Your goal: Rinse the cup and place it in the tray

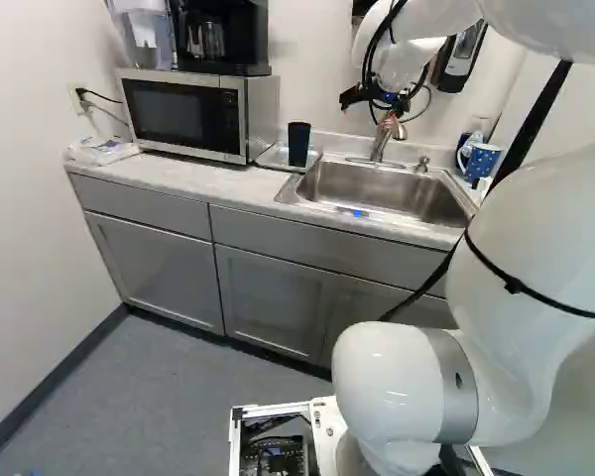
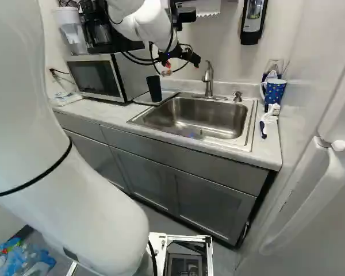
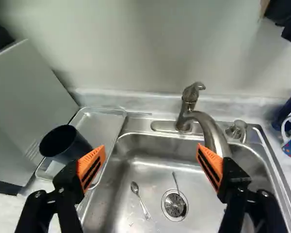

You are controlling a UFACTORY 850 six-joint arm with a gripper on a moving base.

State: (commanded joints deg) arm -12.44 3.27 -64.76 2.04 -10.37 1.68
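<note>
My gripper (image 1: 375, 98) hangs over the back of the sink in the left base view, near the faucet. In the wrist view the gripper (image 3: 150, 162) stands wide open above the sink, nothing between its orange-padded fingers. A dark cup (image 3: 70, 145) stands upright on the tray (image 3: 103, 121), beyond one finger and beside the sink; its dark mouth faces up. The same cup (image 2: 154, 89) shows left of the sink in the right base view. The faucet (image 3: 211, 131) curves over the sink basin (image 3: 150, 170), its spout end partly behind the other finger.
A spoon (image 3: 140, 199) and a drain strainer (image 3: 175, 204) lie in the sink. The microwave (image 1: 193, 114) stands beside the tray, a coffee maker (image 1: 221, 38) on top. Past the sink's other side are a blue dotted mug (image 2: 274, 92) and a soap dispenser pump (image 3: 237, 130). A wall dispenser (image 2: 253, 20) hangs above.
</note>
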